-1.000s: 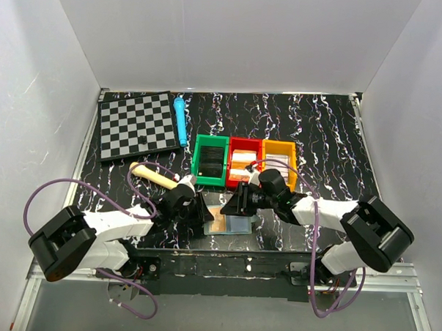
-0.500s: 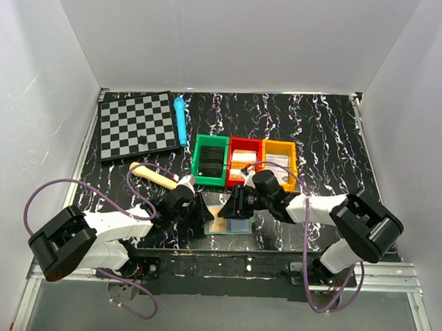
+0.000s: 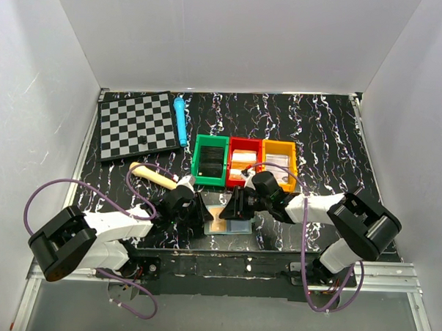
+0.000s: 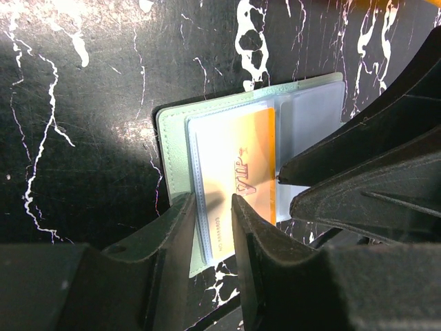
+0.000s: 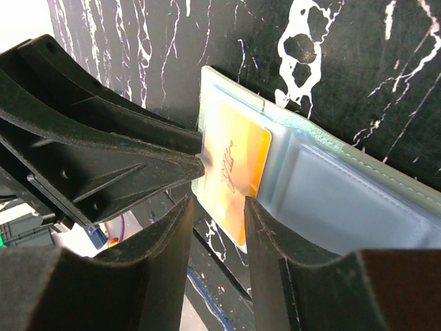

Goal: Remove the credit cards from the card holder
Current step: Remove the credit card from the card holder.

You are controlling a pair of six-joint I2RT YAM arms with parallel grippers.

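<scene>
The card holder (image 3: 237, 226) lies open near the table's front edge, grey-green rim (image 4: 172, 141) and pale blue panels (image 5: 344, 200) showing. An orange credit card (image 4: 251, 155) (image 5: 238, 172) sits in its left panel, sticking out a little toward the middle fold. My left gripper (image 3: 203, 212) (image 4: 211, 207) is at the holder's left side, jaws a narrow gap apart over the panel's edge, gripping nothing that I can see. My right gripper (image 3: 232, 204) (image 5: 217, 210) comes in from the right, open, with the card's near corner between its fingers. The two grippers' tips almost meet.
Green bin (image 3: 210, 160), red bin (image 3: 243, 159) and orange bin (image 3: 278, 162) stand in a row just behind the grippers. A chessboard (image 3: 137, 124) and a blue pen (image 3: 180, 121) lie at the back left. A wooden handle (image 3: 156, 177) lies by the left arm.
My right gripper has shifted a little left, in over the card holder. The left gripper's jaws have narrowed slightly; the holder has stayed in place.
</scene>
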